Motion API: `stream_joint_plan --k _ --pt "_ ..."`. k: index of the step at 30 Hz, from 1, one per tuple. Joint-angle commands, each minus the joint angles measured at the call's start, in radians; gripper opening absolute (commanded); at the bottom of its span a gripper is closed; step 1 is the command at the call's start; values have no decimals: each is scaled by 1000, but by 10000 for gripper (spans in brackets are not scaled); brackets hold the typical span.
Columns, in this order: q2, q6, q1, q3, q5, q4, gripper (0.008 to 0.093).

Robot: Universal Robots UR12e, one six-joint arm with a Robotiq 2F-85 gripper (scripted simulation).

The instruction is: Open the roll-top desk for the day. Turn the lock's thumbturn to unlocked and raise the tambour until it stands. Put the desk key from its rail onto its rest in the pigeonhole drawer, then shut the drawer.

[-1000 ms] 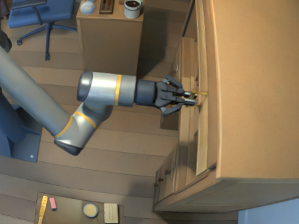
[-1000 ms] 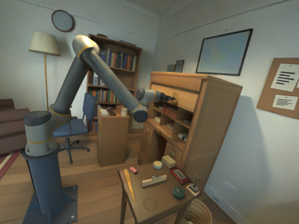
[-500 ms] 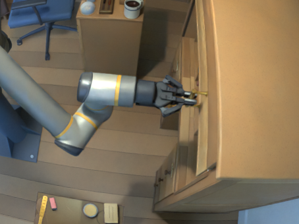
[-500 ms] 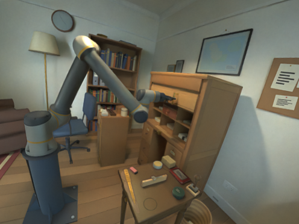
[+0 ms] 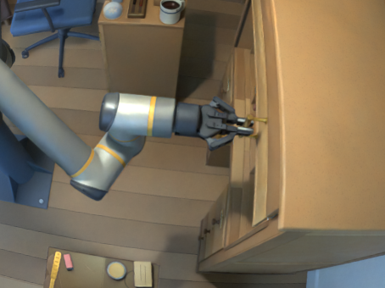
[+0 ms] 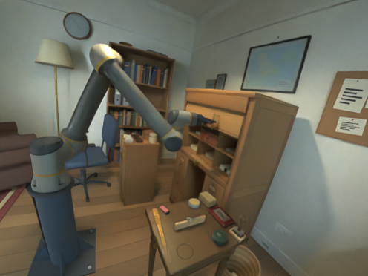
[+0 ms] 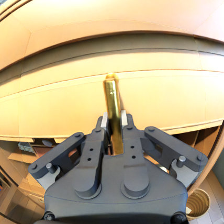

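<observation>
The tambour's brass handle (image 7: 113, 110) (image 5: 257, 120) is clamped in my closed gripper (image 7: 113, 120) (image 5: 245, 127) (image 6: 212, 121). The handle is a gold bar standing off the wooden tambour (image 7: 112, 86) (image 6: 222, 118). The tambour is raised high on the roll-top desk (image 6: 237, 148). Open pigeonholes (image 6: 211, 146) show below it. The lock's thumbturn and the desk key are not clearly visible.
The desk's top overhang (image 5: 330, 114) is just beyond the gripper. A side cabinet (image 6: 138, 168) with a mug (image 5: 171, 10) stands left of the desk. A small table (image 6: 193, 233) with clutter, a wicker bin (image 6: 241, 264) and an office chair (image 6: 92, 155) are on the floor.
</observation>
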Motion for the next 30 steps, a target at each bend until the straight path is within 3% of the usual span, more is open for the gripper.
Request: stream_joint_plan --k 1,4,19,30 --pt "-1 0 0 -1 0 0 205" --pt "-1 0 0 -1 0 0 263" --pt "-3 0 -1 2 1 -1 263" --pt "-27 0 -14 40 14 -15 263"
